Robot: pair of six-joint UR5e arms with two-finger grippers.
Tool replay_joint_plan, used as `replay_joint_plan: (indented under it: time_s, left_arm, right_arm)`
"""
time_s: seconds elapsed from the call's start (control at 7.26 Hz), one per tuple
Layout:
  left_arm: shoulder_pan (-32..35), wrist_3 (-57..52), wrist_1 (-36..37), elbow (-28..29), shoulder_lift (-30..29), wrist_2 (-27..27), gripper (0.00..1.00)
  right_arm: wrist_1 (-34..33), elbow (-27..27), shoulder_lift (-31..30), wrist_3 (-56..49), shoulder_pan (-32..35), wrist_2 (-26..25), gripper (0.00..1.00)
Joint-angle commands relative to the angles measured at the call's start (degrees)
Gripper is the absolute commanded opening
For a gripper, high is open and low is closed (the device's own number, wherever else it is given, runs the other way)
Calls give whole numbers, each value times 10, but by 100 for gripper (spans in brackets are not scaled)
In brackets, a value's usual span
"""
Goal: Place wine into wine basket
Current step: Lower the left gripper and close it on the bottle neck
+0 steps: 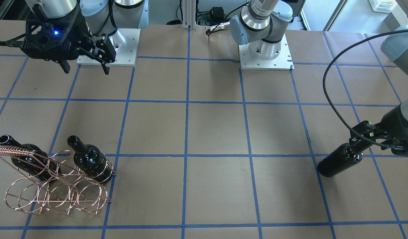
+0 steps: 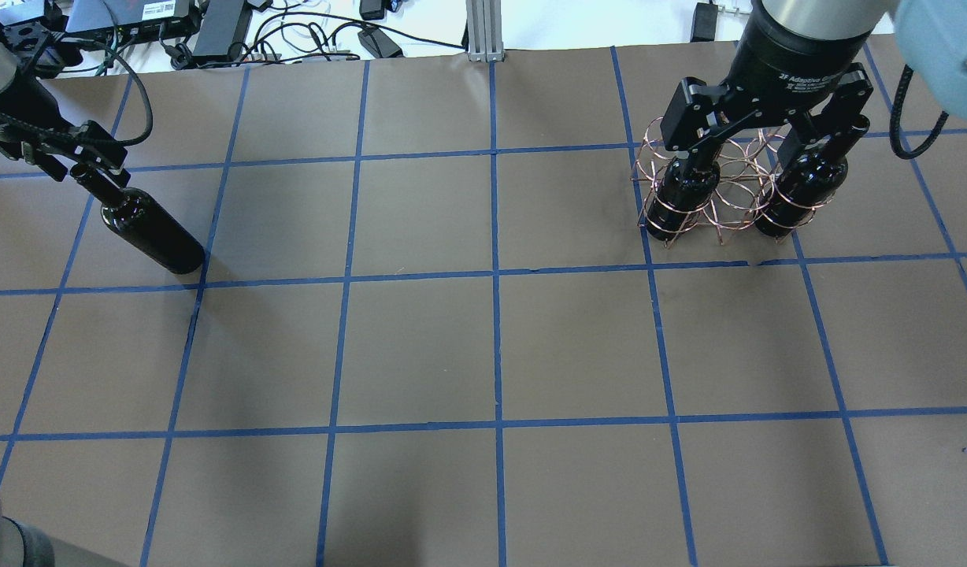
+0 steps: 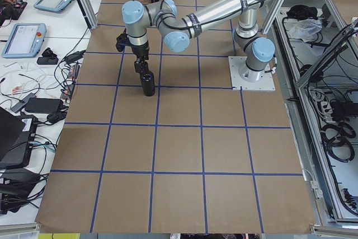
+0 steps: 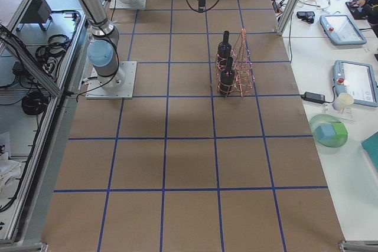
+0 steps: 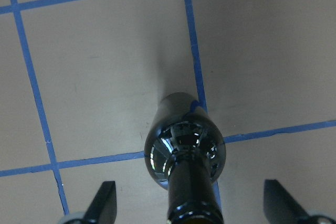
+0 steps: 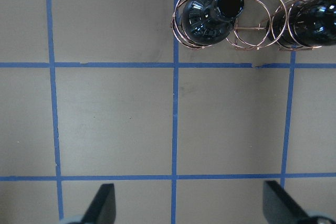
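Observation:
A dark glass wine bottle (image 2: 149, 232) stands upright on the table at the robot's left; it also shows in the front view (image 1: 340, 161) and the left wrist view (image 5: 185, 148). My left gripper (image 2: 96, 167) is open, with its fingers (image 5: 105, 203) wide apart on either side of the bottle's neck and not touching it. The copper wire wine basket (image 2: 724, 193) stands at the far right and holds two like bottles (image 2: 680, 197) (image 2: 798, 193). My right gripper (image 2: 767, 134) is open and empty, high above the basket (image 6: 252, 19).
The table is brown paper with a grid of blue tape lines (image 2: 495, 276). The two arm bases (image 1: 265, 53) stand on white plates at the robot's edge. Cables and power supplies (image 2: 294, 31) lie beyond the far edge.

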State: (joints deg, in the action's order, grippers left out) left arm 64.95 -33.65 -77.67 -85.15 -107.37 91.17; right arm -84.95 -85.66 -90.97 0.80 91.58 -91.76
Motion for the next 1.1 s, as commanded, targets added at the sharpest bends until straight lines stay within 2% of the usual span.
replay_joint_plan:
  time_s: [0.0, 0.28, 0.55, 0.69, 0.83, 0.96]
  left_arm:
    - [0, -1, -2, -3, -3, 1, 93]
    - [0, 1, -4, -6, -4, 3, 78]
    - [0, 0, -6, -6, -4, 3, 71]
    - [0, 1, -6, -6, -5, 4, 65]
    - [0, 2, -8, -6, -5, 7, 44]
    - [0, 2, -10, -7, -5, 8, 18]
  right_arm:
    - [-1, 0, 0, 1, 0, 0, 100]
    - [-1, 0, -1, 1, 0, 0, 100]
    - [-1, 0, -1, 1, 0, 1, 100]
    - [-1, 1, -1, 1, 0, 2, 100]
    - [-1, 0, -1, 1, 0, 2, 100]
    - [0, 0, 0, 1, 0, 2, 100]
